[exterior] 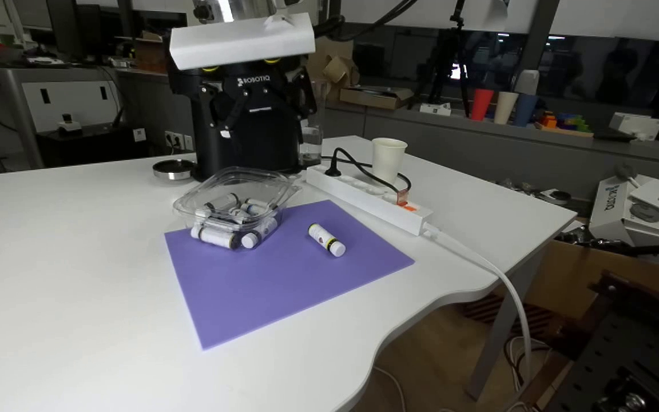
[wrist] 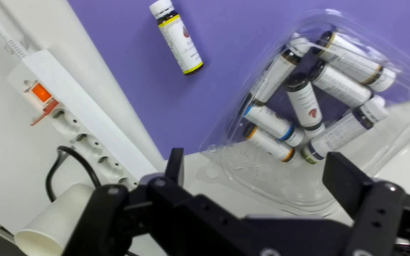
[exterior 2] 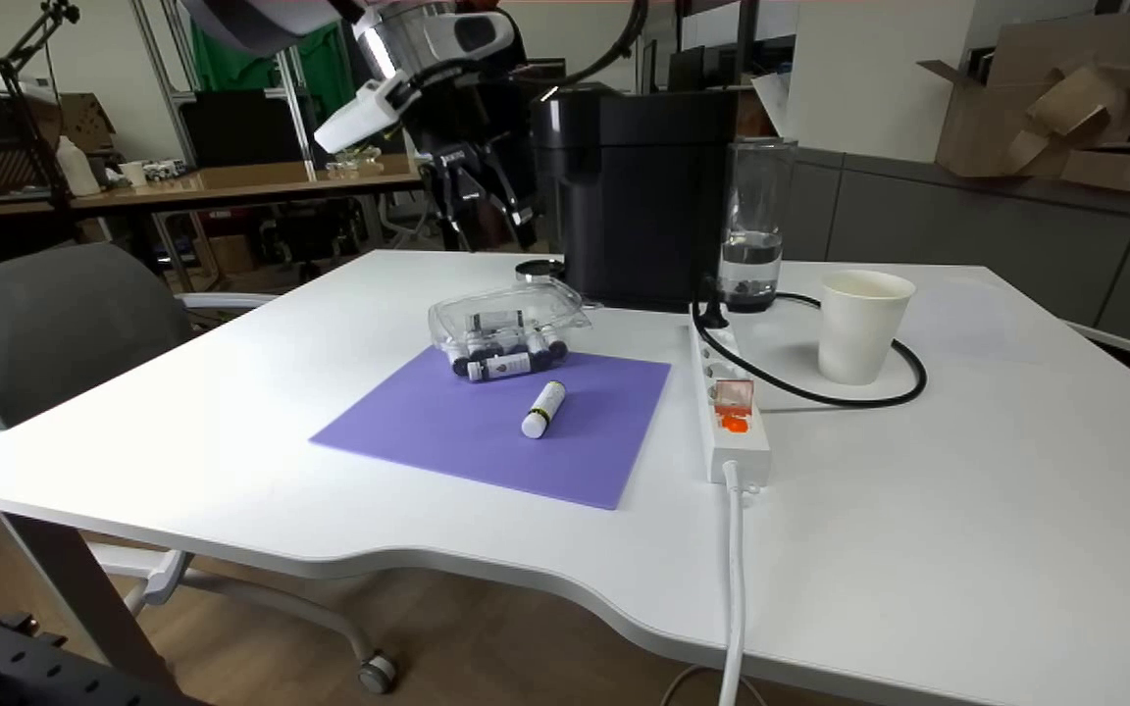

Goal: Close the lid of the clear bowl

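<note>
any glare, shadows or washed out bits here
Wrist view: bright glints along the low clear plastic bowl, a faint soft shadow around the lone cylindrical white-capped bottle; both exterior views: the smooth white tabletop nearly washes out toward frame left.

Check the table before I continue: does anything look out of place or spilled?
One small bottle lies loose on the purple mat, outside the clear bowl that holds the other bottles, so it looks left out. It is capped; no spill shows.

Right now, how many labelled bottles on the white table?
8 visible: one loose bottle on the purple mat, seven piled bottles inside the clear bowl; glare and overlap may hide others.
</note>
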You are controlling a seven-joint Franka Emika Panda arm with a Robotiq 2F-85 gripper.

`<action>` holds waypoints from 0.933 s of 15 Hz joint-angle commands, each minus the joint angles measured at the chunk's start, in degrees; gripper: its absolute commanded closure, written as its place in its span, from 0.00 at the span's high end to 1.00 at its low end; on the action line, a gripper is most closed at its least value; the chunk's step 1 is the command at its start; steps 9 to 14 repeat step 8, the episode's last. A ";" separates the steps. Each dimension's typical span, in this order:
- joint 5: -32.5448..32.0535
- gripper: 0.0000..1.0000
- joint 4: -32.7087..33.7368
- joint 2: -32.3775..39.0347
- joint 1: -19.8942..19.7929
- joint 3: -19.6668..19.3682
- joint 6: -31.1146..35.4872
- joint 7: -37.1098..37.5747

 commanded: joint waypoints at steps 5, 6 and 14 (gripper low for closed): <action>12.14 1.00 -5.82 -5.88 0.96 0.17 2.22 -18.49; 12.79 1.00 -6.06 -6.40 1.16 0.15 1.90 -19.59; 14.82 1.00 -6.53 -7.22 1.19 0.44 1.71 -22.00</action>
